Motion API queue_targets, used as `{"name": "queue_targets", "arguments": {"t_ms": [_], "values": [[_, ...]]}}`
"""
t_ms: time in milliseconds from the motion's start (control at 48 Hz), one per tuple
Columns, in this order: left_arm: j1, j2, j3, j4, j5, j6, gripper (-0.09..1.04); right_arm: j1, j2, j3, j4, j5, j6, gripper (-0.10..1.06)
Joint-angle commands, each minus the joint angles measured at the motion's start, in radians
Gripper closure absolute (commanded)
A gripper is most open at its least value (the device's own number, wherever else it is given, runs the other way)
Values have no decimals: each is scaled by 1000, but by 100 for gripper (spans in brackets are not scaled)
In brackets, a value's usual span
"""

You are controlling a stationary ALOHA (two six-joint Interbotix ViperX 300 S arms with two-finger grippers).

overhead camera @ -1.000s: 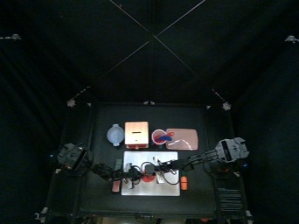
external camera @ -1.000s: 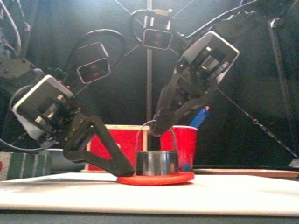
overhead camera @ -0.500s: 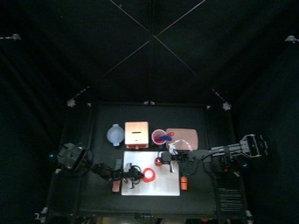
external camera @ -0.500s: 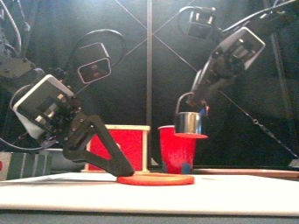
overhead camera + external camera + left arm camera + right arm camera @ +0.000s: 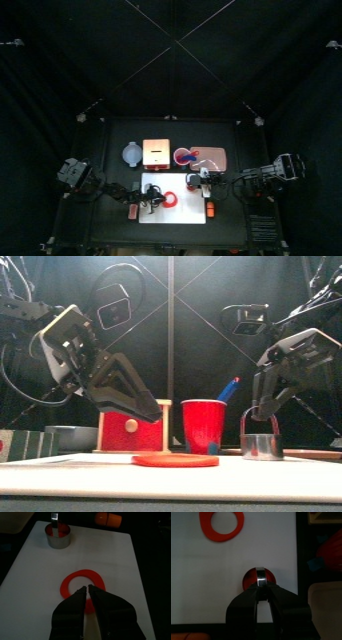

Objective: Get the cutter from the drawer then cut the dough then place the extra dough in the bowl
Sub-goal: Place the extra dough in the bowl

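Note:
A red dough ring (image 5: 175,460) lies flat on the white cutting board (image 5: 182,212), its middle cut out. The round metal cutter (image 5: 261,446) stands on the board's right part, apart from the ring, with a red dough disc inside it (image 5: 259,578). My right gripper (image 5: 260,587) is shut on the cutter's wire handle, directly above it (image 5: 257,414). My left gripper (image 5: 88,588) hangs over the ring's (image 5: 83,583) near edge with its jaws together and nothing between them; in the front view it sits well above the board (image 5: 148,414).
Behind the board stand a pale wooden box with a red drawer front (image 5: 134,426), a blue-grey bowl (image 5: 130,155) and a red cup with toy knives (image 5: 205,426) beside the pink tray (image 5: 217,158). An orange toy (image 5: 210,208) lies at the board's front right.
The right gripper lifted the cutter off the dough, carried it right and set it on the board, leaving a ring. The left gripper rose from the dough.

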Motion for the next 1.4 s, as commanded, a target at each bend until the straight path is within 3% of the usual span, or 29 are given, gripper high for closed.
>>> {"name": "queue_targets", "arguments": {"t_ms": [21,250,625,1062,1396], "values": [[11,-26,-20,3,-11,0,35,3,-9,-14,6,-5,2,36],[43,-26,-35,8,-3,3,32,9,-20,-44,18,-2,0,21],[118,14,-51,37,107,-2,16,34,-14,-95,32,11,0,21],[155,78,-86,97,210,-2,17,41,5,-87,54,6,0,21],[156,97,-92,106,310,-2,24,41,14,-91,71,-6,0,21]]}}
